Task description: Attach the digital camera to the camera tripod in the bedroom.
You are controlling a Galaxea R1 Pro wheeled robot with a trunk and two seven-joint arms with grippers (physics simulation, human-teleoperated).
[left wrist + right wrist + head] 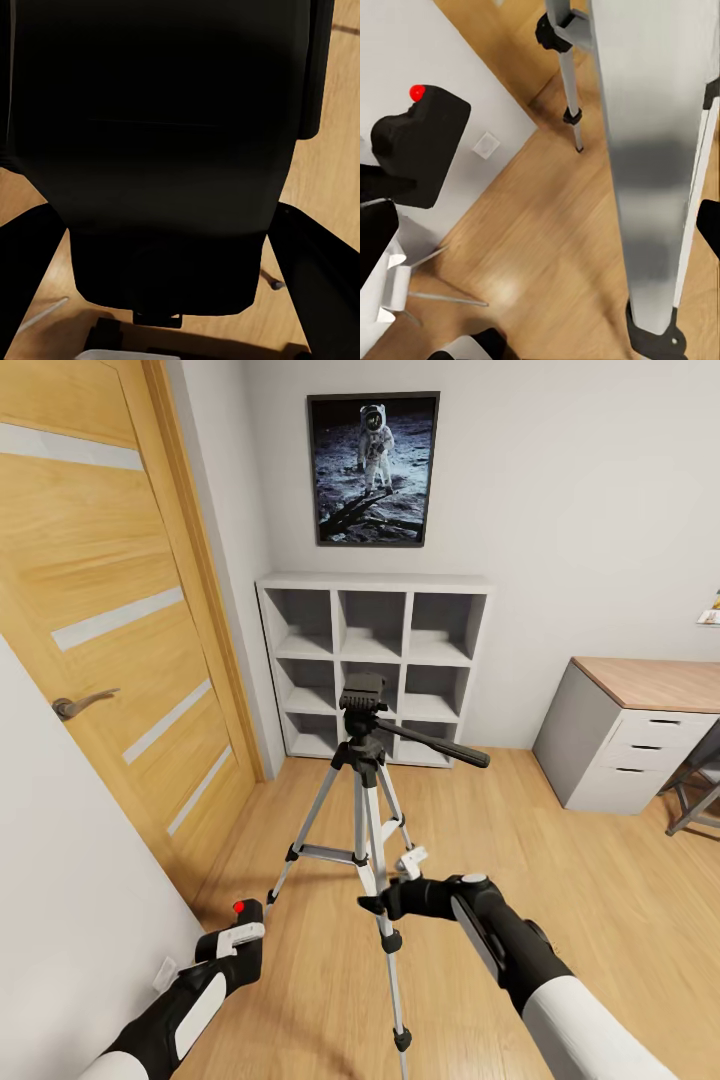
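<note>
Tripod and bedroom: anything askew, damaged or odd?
Nothing stands out. The silver-legged tripod with black head stands upright on the wood plank floor, its legs spread. The small black camera with a red spot sits in the left pincer, not yet mounted.

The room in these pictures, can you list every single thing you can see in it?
Camera tripod: one, silver legs and black head, standing on the floor in front of the shelf.
Digital camera: one, black with a red spot, held in the left gripper.
Cube shelf: one, white, against the back wall.
Astronaut picture: one, dark frame, above the shelf.
Door: one, oak, on the left.
Desk: one, white drawers and wood top, on the right.
Floor: light wood planks.
Left gripper: shut on the camera.
Right gripper: black, beside a tripod leg.
</note>
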